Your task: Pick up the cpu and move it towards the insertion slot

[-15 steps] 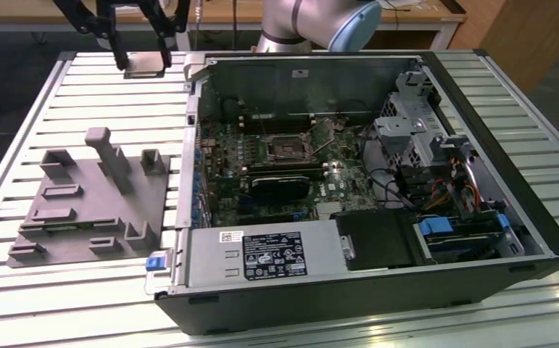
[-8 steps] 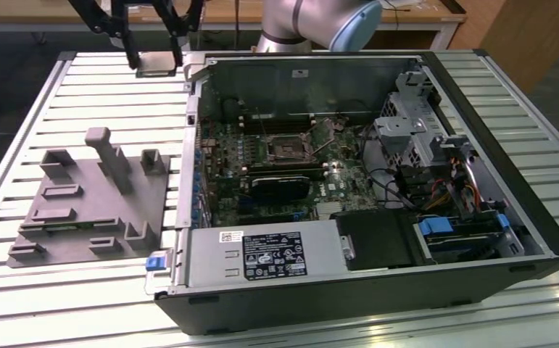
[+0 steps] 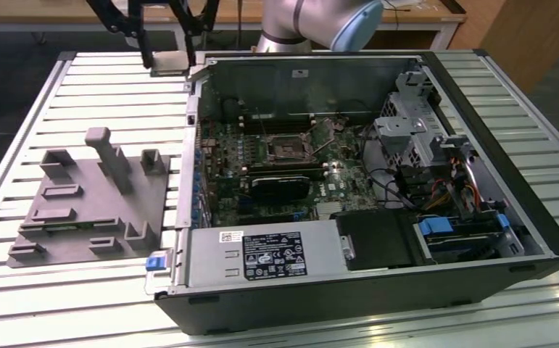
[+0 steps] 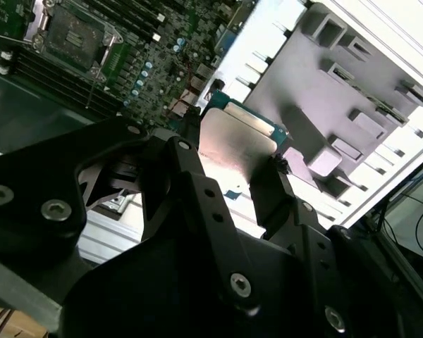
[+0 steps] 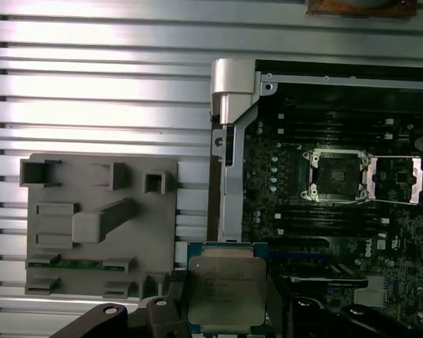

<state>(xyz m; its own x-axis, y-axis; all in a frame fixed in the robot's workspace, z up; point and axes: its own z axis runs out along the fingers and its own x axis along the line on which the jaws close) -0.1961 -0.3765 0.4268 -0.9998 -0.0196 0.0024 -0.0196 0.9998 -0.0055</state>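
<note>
Exterior view: the black jaws [image 3: 172, 54] hang at the far edge of the ribbed metal counter [image 3: 27, 145], just outside the rear corner of the open black computer case [image 3: 511, 217]. Between them sits the small flat square cpu with a silvery metal top [image 3: 172, 64], raised off the counter. The insertion slot, a dark square socket in a silvery bracket [image 3: 285, 148], lies on the green motherboard inside the case, well apart from the cpu. A grey plastic tray with upright posts [image 3: 85, 203] rests on the counter toward the exterior view's left.

Second wrist view: the jaws [image 4: 229, 158] are clenched on the cpu [image 4: 233, 141], one black finger [image 4: 187, 158] against each opposite edge, the metal top exposed between them. The socket [image 4: 74, 35] and the tray [image 4: 338, 91] lie beyond.

First wrist view: the cpu [image 5: 225, 292] is gripped at both sides over the case's edge, between the tray [image 5: 99, 225] and the motherboard. The socket [image 5: 336, 176] stands open, its bracket swung aside.
</note>
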